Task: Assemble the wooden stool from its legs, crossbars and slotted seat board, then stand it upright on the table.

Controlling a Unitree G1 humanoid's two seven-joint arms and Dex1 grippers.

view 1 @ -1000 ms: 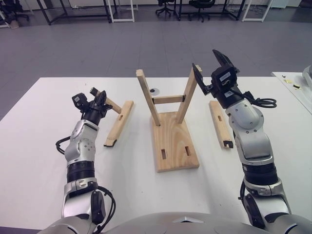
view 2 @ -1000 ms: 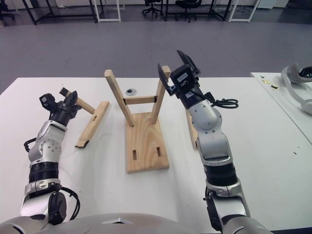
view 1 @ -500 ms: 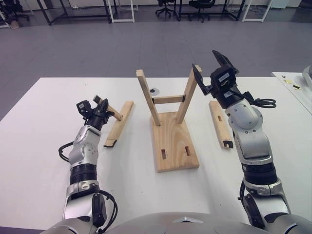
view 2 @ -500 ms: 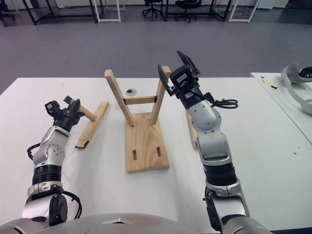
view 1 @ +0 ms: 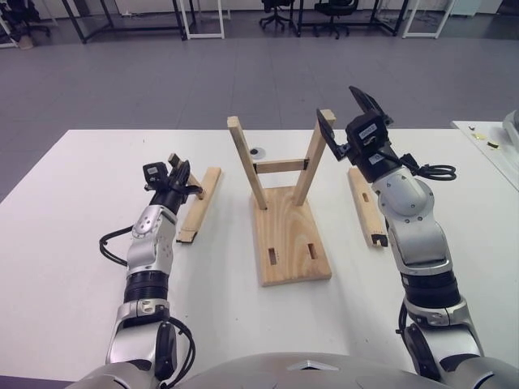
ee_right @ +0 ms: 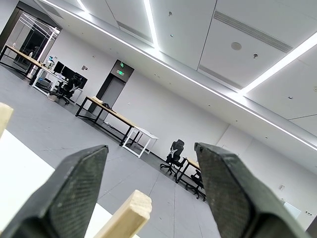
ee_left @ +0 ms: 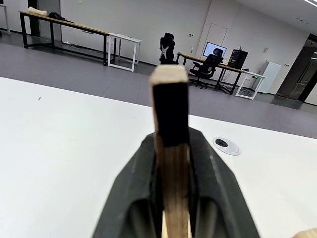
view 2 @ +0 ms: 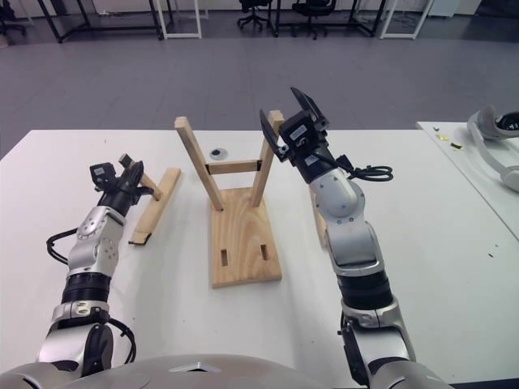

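Observation:
The slotted seat board lies flat mid-table. Two legs stand tilted in its far slots, joined by a crossbar. One loose leg lies to the left of the board and another to the right. My left gripper is shut on a short wooden crossbar, just beside the far end of the left loose leg. My right gripper is open in the air around the top of the right standing leg, its fingers apart from the wood.
A round cable grommet sits in the table behind the stool. A second table with a white object stands at the far right. Bare table surface lies in front and to the left.
My left arm has shifted slightly right with the crossbar, still beside the loose leg. My right gripper has stayed by the standing leg's top.

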